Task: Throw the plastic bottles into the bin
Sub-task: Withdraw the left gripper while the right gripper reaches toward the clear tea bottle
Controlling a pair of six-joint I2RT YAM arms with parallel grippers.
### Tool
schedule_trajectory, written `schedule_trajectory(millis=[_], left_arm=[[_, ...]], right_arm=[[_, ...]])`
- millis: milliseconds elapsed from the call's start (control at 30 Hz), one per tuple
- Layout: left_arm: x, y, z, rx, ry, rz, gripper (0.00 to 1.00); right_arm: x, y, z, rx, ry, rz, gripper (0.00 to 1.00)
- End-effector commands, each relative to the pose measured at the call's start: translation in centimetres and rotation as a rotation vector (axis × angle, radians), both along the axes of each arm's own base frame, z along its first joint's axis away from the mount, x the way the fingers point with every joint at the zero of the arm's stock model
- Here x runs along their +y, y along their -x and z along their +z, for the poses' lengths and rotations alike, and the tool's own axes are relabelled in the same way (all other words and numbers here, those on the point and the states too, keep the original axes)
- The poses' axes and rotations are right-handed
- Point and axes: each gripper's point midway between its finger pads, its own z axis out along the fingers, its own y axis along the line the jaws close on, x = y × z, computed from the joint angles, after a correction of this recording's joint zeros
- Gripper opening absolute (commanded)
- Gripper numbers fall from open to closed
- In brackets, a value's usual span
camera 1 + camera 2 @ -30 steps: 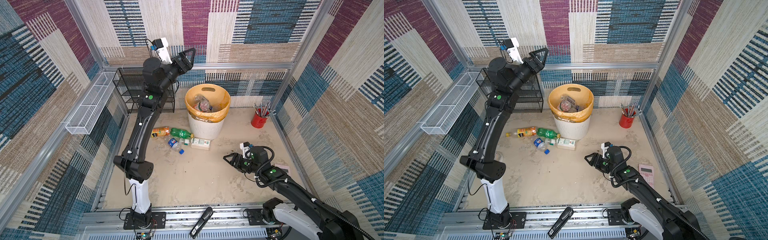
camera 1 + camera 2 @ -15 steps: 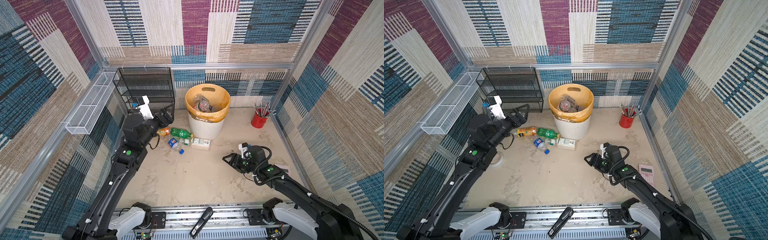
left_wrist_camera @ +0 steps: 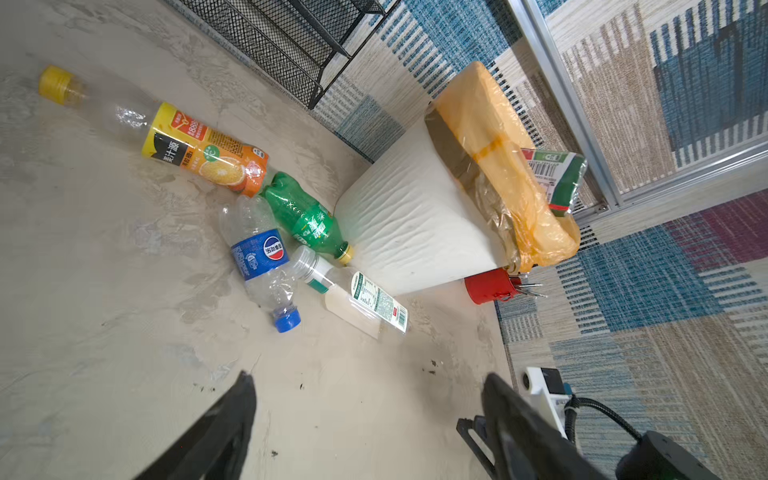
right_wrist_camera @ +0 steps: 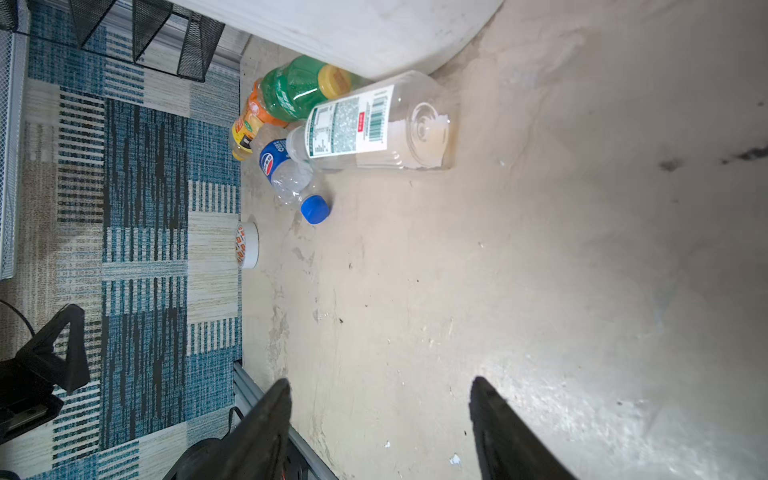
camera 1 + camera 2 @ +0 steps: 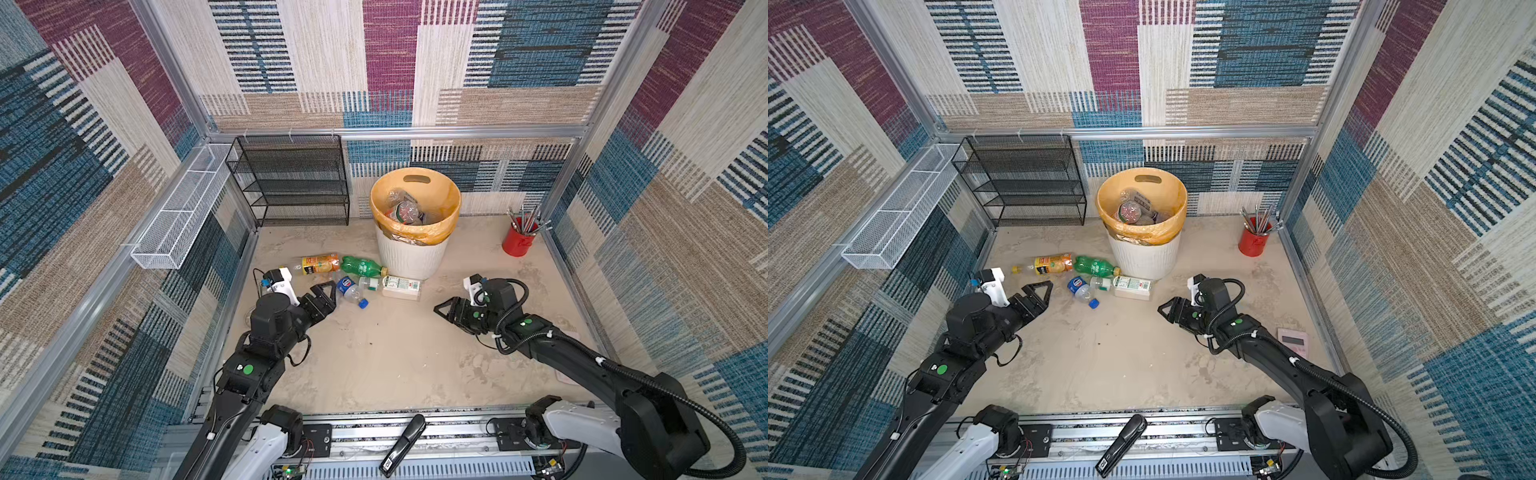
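Observation:
Four plastic bottles lie on the floor left of the bin [image 5: 415,259]: an orange-labelled one [image 5: 320,264], a green one [image 5: 361,267], a blue-labelled one [image 5: 349,289] and a clear white-labelled one [image 5: 401,288]. More bottles [image 5: 405,210] sit inside the bin's orange liner. My left gripper [image 5: 328,293] hovers low just left of the blue-labelled bottle [image 3: 262,257], open and empty [image 3: 368,380]. My right gripper [image 5: 440,309] stands open and empty to the right of the pile [image 4: 380,384], pointing at the white-labelled bottle [image 4: 365,124].
A black mesh rack [image 5: 291,183] stands at the back left, beside a white wire basket [image 5: 183,212] on the wall. A red pencil cup [image 5: 517,243] is at the back right. A tape roll [image 4: 248,245], a pink calculator [image 5: 1292,340] and a black stapler [image 5: 403,444] lie nearby.
My left arm has swung down from high above the rack to floor level beside the bottles, and its jaws have narrowed slightly. The right arm has moved a little left, towards the bottles.

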Motion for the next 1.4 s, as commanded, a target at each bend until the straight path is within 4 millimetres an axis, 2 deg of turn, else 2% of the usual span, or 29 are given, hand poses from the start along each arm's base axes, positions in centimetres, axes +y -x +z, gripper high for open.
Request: schedule_trajectory(millis=[0, 133, 267, 500, 867, 1133, 1367], left_arm=[[0.4, 0.3, -0.5, 0.026, 0.0, 0.022, 0.86], [0.6, 0.4, -0.8, 0.042, -0.003, 0.031, 0.86], [0.7, 0.5, -1.3, 0.059, 0.003, 0.037, 0.86], [0.6, 0.7, -1.9, 0.083, 0.01, 0.038, 0.86], [1.4, 2.0, -2.5, 0.11, 0.034, 0.071, 0.84], [2.0, 2.9, -2.8, 0.12, 0.051, 0.098, 0.84], [2.2, 3.3, -2.8, 0.123, 0.055, 0.109, 0.84]], right_arm=[[0.8, -0.7, 0.7, -0.054, 0.014, 0.011, 0.7], [1.7, -0.7, 0.6, -0.07, 0.046, 0.035, 0.69], [2.4, -1.1, 1.3, -0.144, 0.088, 0.061, 0.68], [2.4, -2.3, 2.2, -0.269, 0.185, 0.102, 0.66], [3.2, -3.5, 2.4, -0.395, 0.318, 0.2, 0.66], [6.2, -4.3, 2.8, -0.526, 0.475, 0.364, 0.69], [8.7, -5.4, 1.2, -0.557, 0.642, 0.512, 0.74]])
